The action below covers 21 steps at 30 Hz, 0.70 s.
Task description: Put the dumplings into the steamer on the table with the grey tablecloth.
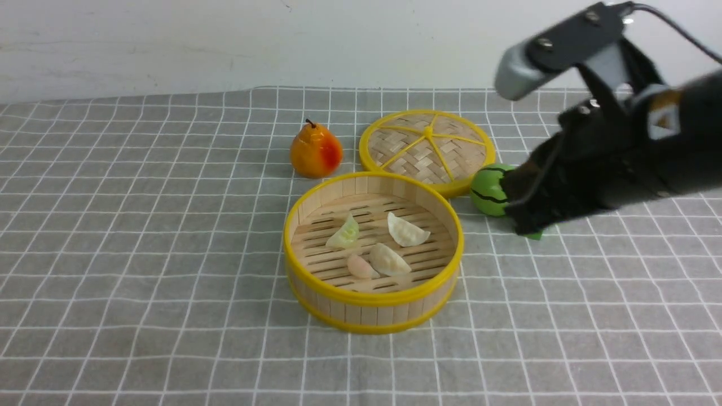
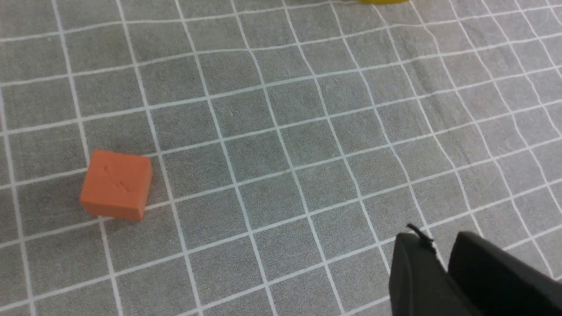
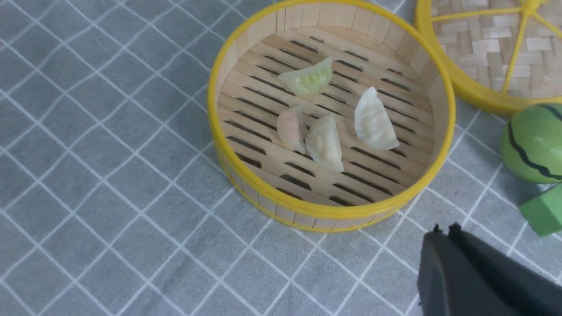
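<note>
The steamer (image 1: pixel 373 299) stands in the middle of the grey tablecloth (image 1: pixel 141 225) that covers the table. All the dumplings lie on its slatted floor: a pale green one (image 1: pixel 344 233), a pinkish one (image 1: pixel 361 266) and two cream-white ones (image 1: pixel 407 230) (image 1: pixel 389 259). In the right wrist view they are the green (image 3: pixel 307 79), the pink (image 3: pixel 290 129) and the white ones (image 3: pixel 375 120) (image 3: pixel 325 142), inside the steamer (image 3: pixel 325 211). My right gripper (image 1: pixel 516 219) (image 3: pixel 444 229) hangs to the basket's right, shut and empty. My left gripper (image 2: pixel 437 239) hovers over bare cloth, jaws slightly apart, empty.
The flat woven lid (image 1: pixel 427 148) (image 3: pixel 496 48) lies behind the steamer, touching it. A toy pear (image 1: pixel 315 151) stands left of the lid. A green striped ball (image 1: pixel 488 189) (image 3: pixel 533 142) and a green block (image 3: pixel 544 210) sit under my right arm. An orange block (image 2: pixel 116 184) lies near my left gripper.
</note>
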Available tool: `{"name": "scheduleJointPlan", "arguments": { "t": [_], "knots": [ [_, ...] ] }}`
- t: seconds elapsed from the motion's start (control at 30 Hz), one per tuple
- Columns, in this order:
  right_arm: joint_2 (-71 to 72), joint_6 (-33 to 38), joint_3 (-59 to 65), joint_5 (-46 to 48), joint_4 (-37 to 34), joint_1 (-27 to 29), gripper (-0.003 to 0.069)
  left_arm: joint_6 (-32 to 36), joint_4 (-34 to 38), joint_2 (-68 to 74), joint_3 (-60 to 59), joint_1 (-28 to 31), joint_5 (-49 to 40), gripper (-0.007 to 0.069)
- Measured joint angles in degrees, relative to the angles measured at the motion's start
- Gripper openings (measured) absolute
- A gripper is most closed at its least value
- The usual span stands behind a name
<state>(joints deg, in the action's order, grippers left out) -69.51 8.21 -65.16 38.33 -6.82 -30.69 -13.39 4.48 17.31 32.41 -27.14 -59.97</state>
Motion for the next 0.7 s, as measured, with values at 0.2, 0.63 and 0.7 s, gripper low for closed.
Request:
{"name": "scheduleJointPlan", "arguments": {
  "t": [0.2, 0.63, 0.7],
  "knots": [
    [12.2, 0.0, 7.6, -1.6, -3.6, 0.0, -0.0018, 0.0, 0.0, 0.0, 0.0, 0.0, -0.1, 0.0125],
    [29.3, -1.6, 14.0, 6.2, -5.0, 0.0, -0.002, 0.0, 0.0, 0.0, 0.0, 0.0, -0.2, 0.0144],
    [31.5, -3.9, 14.2, 7.1, -3.5, 0.0, -0.0022, 0.0, 0.0, 0.0, 0.0, 0.0, -0.2, 0.0144]
  ]
}}
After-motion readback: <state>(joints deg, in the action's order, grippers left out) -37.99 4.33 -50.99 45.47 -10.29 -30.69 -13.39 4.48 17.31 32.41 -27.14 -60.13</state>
